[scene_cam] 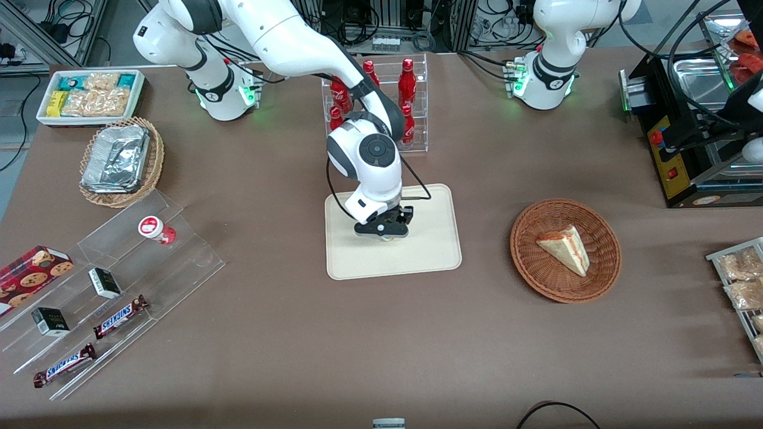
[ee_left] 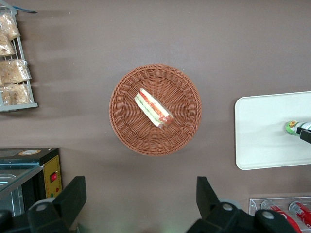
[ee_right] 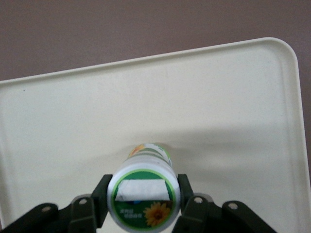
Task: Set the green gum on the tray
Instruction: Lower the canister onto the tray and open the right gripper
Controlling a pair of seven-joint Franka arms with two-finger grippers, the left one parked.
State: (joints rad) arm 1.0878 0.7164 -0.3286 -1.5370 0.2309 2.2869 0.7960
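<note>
The green gum [ee_right: 143, 194] is a small white bottle with a green-rimmed lid and a sunflower on its top. My right gripper [ee_right: 143, 198] is shut on it, one finger [ee_right: 101, 195] pressed to each side of the lid. It holds the bottle upright over the middle of the cream tray [ee_right: 218, 97], very low; I cannot tell whether the base touches. In the front view the gripper [scene_cam: 384, 231] is over the tray [scene_cam: 429, 250] and hides most of the bottle. The left wrist view shows the gum [ee_left: 291, 127] at the tray's [ee_left: 262, 131] edge of view.
A red-lidded bottle [scene_cam: 156, 229] lies on the acrylic stand toward the working arm's end. A wicker basket [scene_cam: 602, 268] with a sandwich stands beside the tray toward the parked arm's end. A rack of cola bottles [scene_cam: 381, 101] stands farther from the front camera than the tray.
</note>
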